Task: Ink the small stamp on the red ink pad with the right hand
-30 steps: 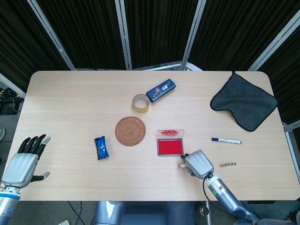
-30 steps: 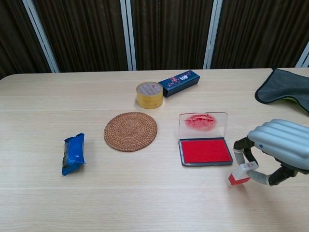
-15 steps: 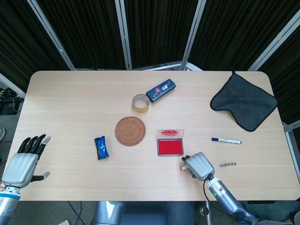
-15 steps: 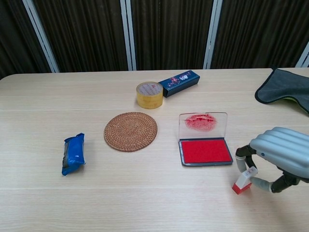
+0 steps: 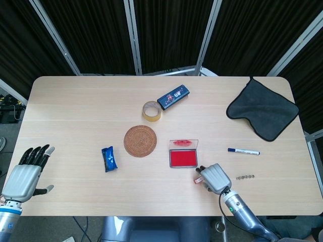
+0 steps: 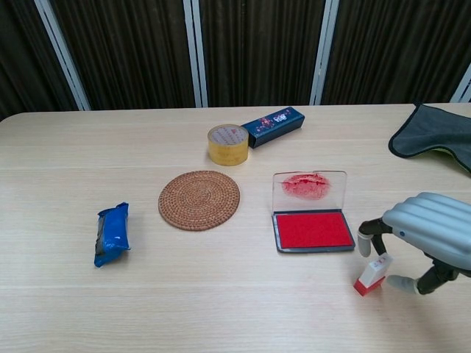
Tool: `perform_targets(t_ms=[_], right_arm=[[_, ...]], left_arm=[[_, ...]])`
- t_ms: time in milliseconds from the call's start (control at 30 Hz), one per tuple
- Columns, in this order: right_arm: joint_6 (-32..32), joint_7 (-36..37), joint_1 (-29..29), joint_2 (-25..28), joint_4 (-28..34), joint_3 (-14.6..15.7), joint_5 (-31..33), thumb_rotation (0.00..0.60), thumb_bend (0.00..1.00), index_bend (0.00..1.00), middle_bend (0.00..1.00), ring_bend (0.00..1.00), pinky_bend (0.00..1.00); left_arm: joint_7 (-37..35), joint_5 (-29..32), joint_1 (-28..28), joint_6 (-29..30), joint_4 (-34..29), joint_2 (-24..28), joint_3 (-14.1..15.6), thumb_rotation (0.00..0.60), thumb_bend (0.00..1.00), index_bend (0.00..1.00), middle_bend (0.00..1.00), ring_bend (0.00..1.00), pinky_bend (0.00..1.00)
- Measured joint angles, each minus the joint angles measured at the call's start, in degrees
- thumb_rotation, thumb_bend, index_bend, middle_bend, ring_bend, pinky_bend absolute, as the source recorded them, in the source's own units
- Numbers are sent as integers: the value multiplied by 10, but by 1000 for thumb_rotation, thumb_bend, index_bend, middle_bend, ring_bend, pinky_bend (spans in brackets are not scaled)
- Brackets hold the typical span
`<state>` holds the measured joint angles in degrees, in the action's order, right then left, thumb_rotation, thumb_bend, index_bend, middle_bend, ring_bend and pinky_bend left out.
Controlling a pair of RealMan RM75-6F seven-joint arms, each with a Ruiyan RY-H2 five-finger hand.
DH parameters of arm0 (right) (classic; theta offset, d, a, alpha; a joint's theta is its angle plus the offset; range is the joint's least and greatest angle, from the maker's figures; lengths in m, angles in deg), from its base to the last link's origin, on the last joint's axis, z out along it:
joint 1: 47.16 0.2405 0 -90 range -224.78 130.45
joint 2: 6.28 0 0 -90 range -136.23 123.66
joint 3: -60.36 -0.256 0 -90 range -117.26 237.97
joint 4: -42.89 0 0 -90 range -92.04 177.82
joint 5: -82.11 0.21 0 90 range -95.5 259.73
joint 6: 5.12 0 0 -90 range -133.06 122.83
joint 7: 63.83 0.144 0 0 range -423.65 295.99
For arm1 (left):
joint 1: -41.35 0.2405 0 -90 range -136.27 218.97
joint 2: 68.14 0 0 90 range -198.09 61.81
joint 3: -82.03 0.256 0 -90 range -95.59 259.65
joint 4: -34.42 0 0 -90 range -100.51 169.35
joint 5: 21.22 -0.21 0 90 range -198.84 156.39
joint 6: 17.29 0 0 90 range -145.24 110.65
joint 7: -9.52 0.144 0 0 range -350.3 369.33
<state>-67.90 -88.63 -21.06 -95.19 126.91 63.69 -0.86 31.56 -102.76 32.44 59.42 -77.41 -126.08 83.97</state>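
The small stamp point(image 6: 370, 276), white with a red base, stands upright on the table just right of and nearer than the red ink pad point(image 6: 313, 229), whose clear lid point(image 6: 309, 185) is raised and smeared red. My right hand point(image 6: 430, 234) hovers over the stamp, one finger above it and the thumb beside it, with small gaps showing. In the head view the stamp point(image 5: 198, 178) peeks out at the left of my right hand point(image 5: 215, 177), below the ink pad point(image 5: 182, 158). My left hand point(image 5: 25, 174) stays at the table's near left edge, fingers spread, holding nothing.
A woven coaster point(image 5: 140, 141) lies left of the pad, a tape roll point(image 5: 151, 111) and a blue box point(image 5: 173, 96) behind it. A blue packet point(image 5: 109, 159) is to the left. A marker point(image 5: 243, 150), a small chain point(image 5: 246, 177) and a grey cloth point(image 5: 262, 111) are on the right.
My right hand lowered the stamp from the air onto the table and its fingers eased apart from it. The left hand has not moved.
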Motion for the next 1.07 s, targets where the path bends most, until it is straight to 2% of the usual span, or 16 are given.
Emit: perform_targets(t_ms=[67,300,500,600,700,767,867,933,1067], right_arm=[[-2,0,-1,3,3,0,-2,600,222,312,397,998,1000],[-25,6,-10,33,36,2,-18,600,221,292,374,998,1000],[-91,42,-37,106,93,14,-56,600,221,291,373,997,998],[-141,76,-56,142,105,18,-80,600,216,282,347,942,869],[-196,132,-73,159,98,19,-108,600,107,225,232,749,606],[-234,174,-86,165,84,16,-121,600,16,146,107,453,339],[-298,241,-114,172,50,11,-133,600,0,58,4,91,75],[-325,269,-138,179,29,7,-132,600,0,19,0,7,11],[-338,271,-166,188,21,4,-115,600,0,0,0,0,0]], left_arm=[[0,0,0,0,0,0,0,600,0,0,0,0,0],[-6,-2,2,2,-2,4,1,600,0,0,0,0,0],[-23,-12,5,8,-3,13,2,600,0,0,0,0,0],[-34,-20,6,10,-4,18,4,600,0,0,0,0,0],[-48,-37,8,12,-6,24,7,600,0,0,0,0,0],[-56,-49,9,15,-6,28,10,600,0,0,0,0,0],[-73,-73,9,21,-2,31,12,600,0,0,0,0,0],[-85,-91,11,32,5,33,12,600,0,0,0,0,0],[-102,-115,16,56,21,32,11,600,0,0,0,0,0]])
